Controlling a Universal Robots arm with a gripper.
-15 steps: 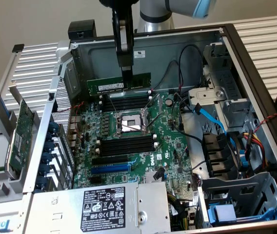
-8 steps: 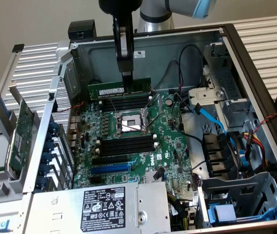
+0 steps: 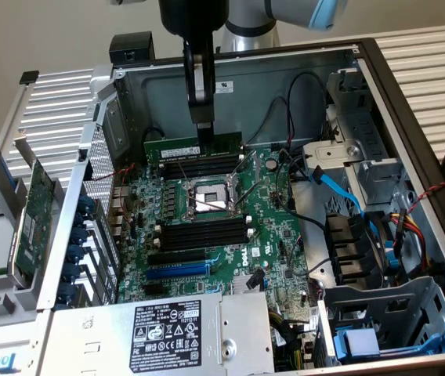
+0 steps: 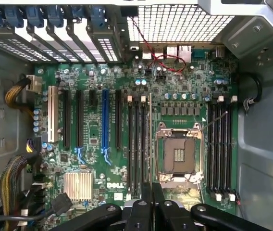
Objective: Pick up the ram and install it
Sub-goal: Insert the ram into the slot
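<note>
Exterior view: the gripper (image 3: 204,129) hangs inside the open computer case (image 3: 410,102), its fingers closed on the top edge of the ram (image 3: 193,147), a long green stick held on edge and level. The ram sits directly over the far bank of memory slots (image 3: 199,166), at the motherboard's (image 3: 277,227) far edge beyond the empty CPU socket (image 3: 208,196); whether its lower edge already touches a slot cannot be told. A green expansion card (image 3: 33,219) stands outside the case wall.

Wrist view: the closed fingertips (image 4: 152,192) hover beside the socket (image 4: 179,155), between the two slot banks (image 4: 139,144) and (image 4: 221,144); the ram itself is not distinguishable here.

Judged step: pick-up is complete and insertion is in hand. Seating would call for the stick's edge to stay parallel with one slot, its notch matched, and a straight downward press until the end clips latch.
</note>
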